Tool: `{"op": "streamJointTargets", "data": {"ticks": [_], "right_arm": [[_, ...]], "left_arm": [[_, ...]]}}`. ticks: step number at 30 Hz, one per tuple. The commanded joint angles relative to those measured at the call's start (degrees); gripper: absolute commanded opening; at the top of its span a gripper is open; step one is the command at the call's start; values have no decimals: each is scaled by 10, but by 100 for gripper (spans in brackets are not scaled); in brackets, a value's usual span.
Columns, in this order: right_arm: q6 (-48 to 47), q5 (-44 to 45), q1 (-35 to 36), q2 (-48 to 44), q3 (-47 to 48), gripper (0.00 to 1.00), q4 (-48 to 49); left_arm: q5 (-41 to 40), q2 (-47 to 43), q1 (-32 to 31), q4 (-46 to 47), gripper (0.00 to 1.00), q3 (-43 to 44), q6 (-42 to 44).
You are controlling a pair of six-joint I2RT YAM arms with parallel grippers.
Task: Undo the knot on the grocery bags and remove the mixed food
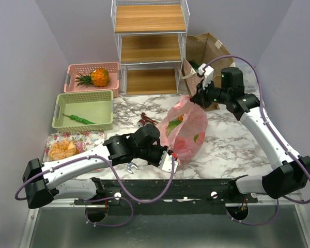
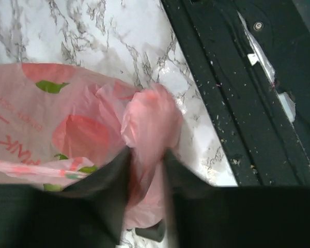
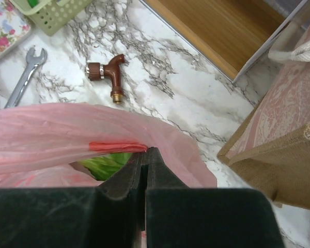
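Left gripper [image 2: 144, 155]: fingers [image 2: 111, 181] narrowly parted, clamped on either side of a bunched pink lump [image 2: 152, 116] of plastic, filling the gap and touching both. Tied handles or only a gathered corner: cannot tell. Spreading away to the left of these fingers, the thin, crinkly, translucent pink plastic bag [image 1: 188, 129], lying on the white marble-patterned tabletop [image 2: 93, 31]. Red lettering, red round patches and small green leaf shapes on its film; printed or showing through, cannot tell. To the right of the fingers, bare marble, then the black base rail [image 2: 237, 103].

Right gripper [image 3: 144, 151]: pressed fully together, pinching the thin film at the bag's opposite, far end. Just left of the tips, a folded red strip [image 3: 116, 146] along the bag's edge. Under it a gap, with pale-green leafy lettuce [image 3: 106, 164] showing inside. Bag stretched between the two grippers, orange and green shapes dim through the film from above.

Ahead of the right fingertips, on the marble, a small brown tap fitting [image 3: 108, 70] and a silver open-ended wrench [image 3: 26, 72], both apart from the bag. Close on the right, the stiff brown paper bag [image 3: 279, 165] standing upright, just beside the pink one; contact between the two not clear.
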Motion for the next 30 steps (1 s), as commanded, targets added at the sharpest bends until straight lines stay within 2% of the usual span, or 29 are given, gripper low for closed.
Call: {"op": "streamJointTargets", "data": {"ticks": [1, 2, 6, 9, 12, 14, 19, 23, 28, 30], "right_arm": [[23, -33, -5, -37, 3, 1, 22], [18, -34, -6, -44, -5, 1, 19], [8, -40, -5, -71, -33, 1, 22], [16, -50, -5, -78, -44, 1, 34], [24, -57, -5, -68, -38, 1, 32], [27, -59, -5, -63, -35, 1, 31], [34, -60, -5, -61, -37, 1, 35], [37, -57, -5, -58, -32, 1, 32], [33, -53, -5, -56, -31, 1, 23], [30, -48, -5, -55, -27, 1, 9]], "left_arm": [[15, -53, 42, -61, 51, 30, -70], [23, -68, 65, -59, 63, 42, -100], [29, -124, 151, -14, 88, 82, -209], [-3, -145, 199, 28, 98, 74, -238], [-11, -120, 261, 77, 98, 53, -268], [-22, -84, 276, 102, 97, 46, -262], [-3, 10, 278, 206, 97, 32, -223], [47, 80, 271, 261, 99, 52, -260], [29, 149, 234, 318, 98, 77, -277], [23, 177, 230, 312, 92, 106, -297]]}}
